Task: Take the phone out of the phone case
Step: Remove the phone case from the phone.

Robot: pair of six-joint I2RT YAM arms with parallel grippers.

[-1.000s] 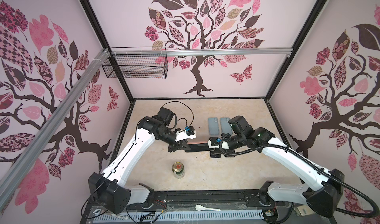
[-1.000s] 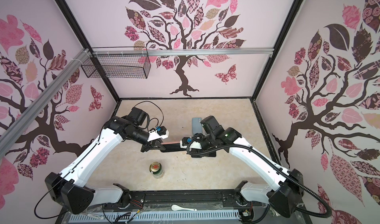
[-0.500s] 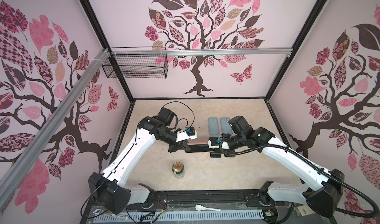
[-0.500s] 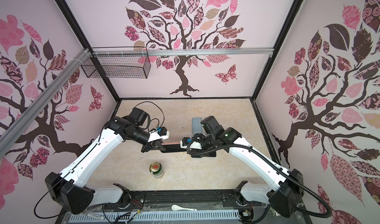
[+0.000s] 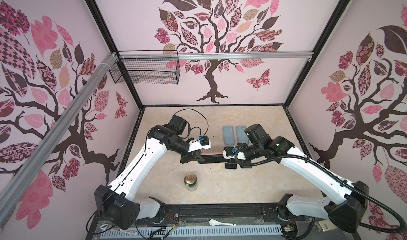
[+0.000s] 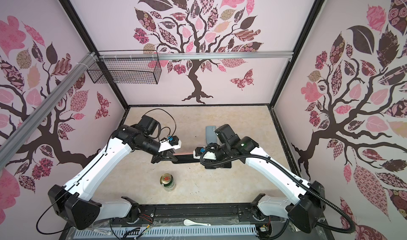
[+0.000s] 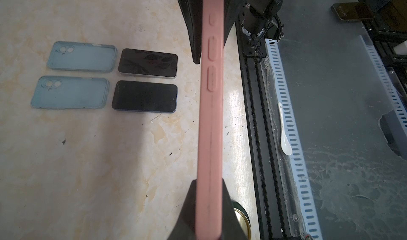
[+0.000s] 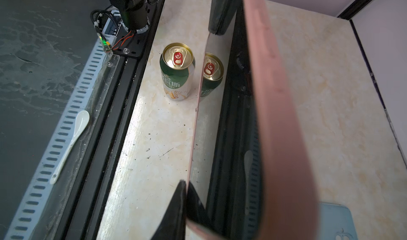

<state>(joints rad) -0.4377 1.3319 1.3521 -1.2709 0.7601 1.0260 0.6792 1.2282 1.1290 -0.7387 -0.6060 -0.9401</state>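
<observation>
The surface point(image 5: 253, 183) is a beige, marbled top with small dark scuffs. It is closed in on three sides by pale pink walls point(image 5: 136, 18) printed with dark-branched trees and patterned leaves. An aluminium rail point(image 5: 242, 55) crosses the back wall, and a black wire basket point(image 5: 145, 73) hangs from it near the corner. A green and gold drinks can point(image 5: 190, 182) stands upright towards the front. A white spoon point(image 5: 221, 223) lies off the surface, on the frame beyond its front edge. Further back, two empty pale blue cases point(image 7: 81, 56) lie side by side. Each has a bare dark-screened phone point(image 7: 148, 62) lying face up just beside its end.

The pink phone case point(image 7: 210, 117) is held off the surface between the two arms, turned on edge. Its narrow side faces up in both top views. Three raised button covers run along that side. In the right wrist view the phone point(image 8: 211, 126) sits in the case, and its glossy screen mirrors the can.

The left tool point(image 5: 198, 158) is clamped on one end of the case, with a black finger on each face. The right tool point(image 5: 228, 160) is at the other end and its fingers point(image 7: 195, 40) flank the case. I cannot tell whether they are pressing on it.
</observation>
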